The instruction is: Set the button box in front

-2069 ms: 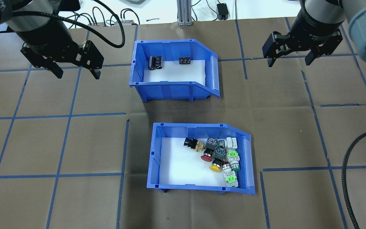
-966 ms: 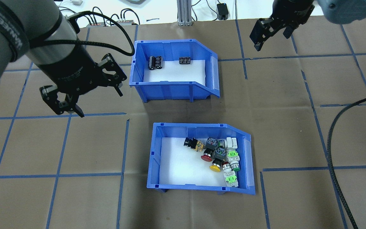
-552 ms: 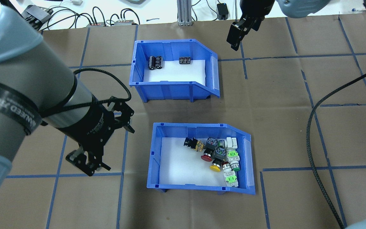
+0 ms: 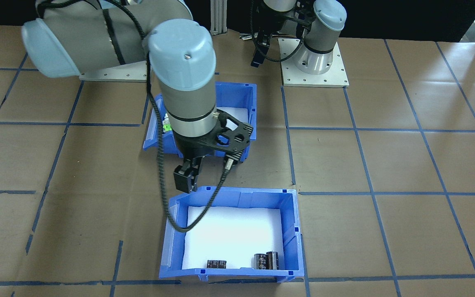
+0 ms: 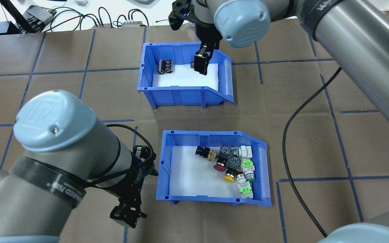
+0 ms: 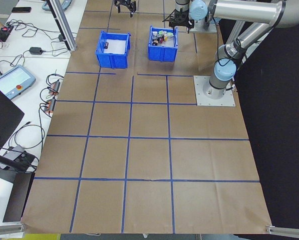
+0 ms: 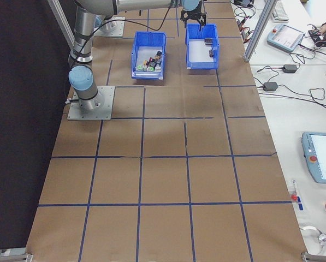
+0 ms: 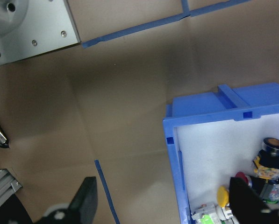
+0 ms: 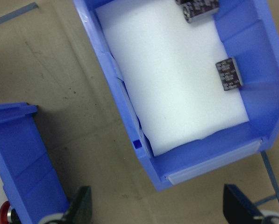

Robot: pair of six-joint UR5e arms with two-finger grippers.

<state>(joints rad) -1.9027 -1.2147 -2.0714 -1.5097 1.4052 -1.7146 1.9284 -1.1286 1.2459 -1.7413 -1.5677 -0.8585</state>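
Nearest the robot's edge of the counter (image 5: 316,141): left tool (image 5: 137,189), high beside the closed end wall of the button box (image 5: 214,201), fingers (image 8: 85,200) spread apart in the wrist view, one over bare brown paper and one over the box's interior, neither touching the wall. Button box resting flat on the counter, about midway along its length, white foam liner inside, push-button switches (image 5: 235,165) with red, yellow and green parts heaped toward its open sloped end. Beyond it, toward the counter's far edge and well apart across a strip of paper: second blue bin (image 5: 184,91), same orientation, holding a few black cylinders (image 5: 164,66) at its far wall. Above this bin's near rim: right tool (image 4: 188,177), pointing down, fingers (image 9: 81,205) wide apart in the wrist view and straddling the bin's sloped open end, holding nothing. Blue tape grid across the counter; cables and a handheld controller (image 6: 11,82) on the white bench beyond the far edge.
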